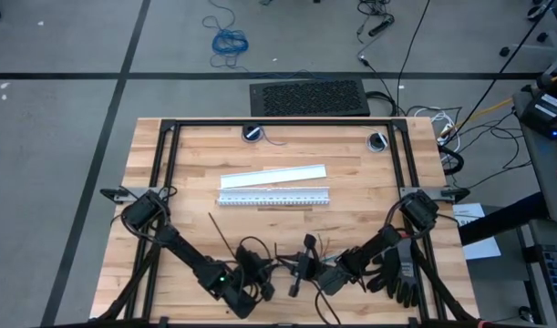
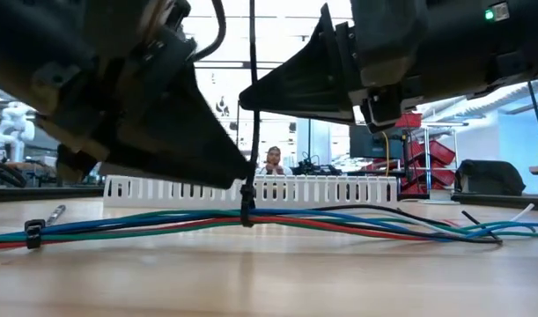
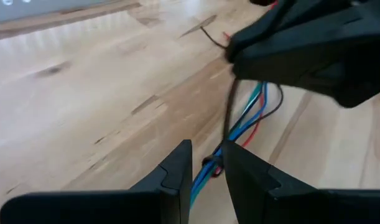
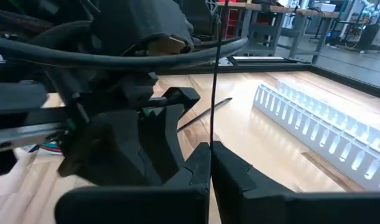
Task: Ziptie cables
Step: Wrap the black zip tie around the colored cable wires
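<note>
One ziptie (image 2: 33, 234) is fastened; a second ziptie (image 2: 248, 198) circles the cables (image 2: 145, 223), its tail pinched in the closed right hand (image 4: 209, 163), while the left hand (image 3: 206, 163), slightly open, steadies its head, untightened.

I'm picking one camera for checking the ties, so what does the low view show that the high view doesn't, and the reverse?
Only the low view shows a ziptie cinched around the cables with its tail standing up, a second tie further along, and a person beyond the table.

Only the high view shows the flat white strip, the black gloves, and the whole table.

Both show the slotted strip and both claws over the bundle.
</note>
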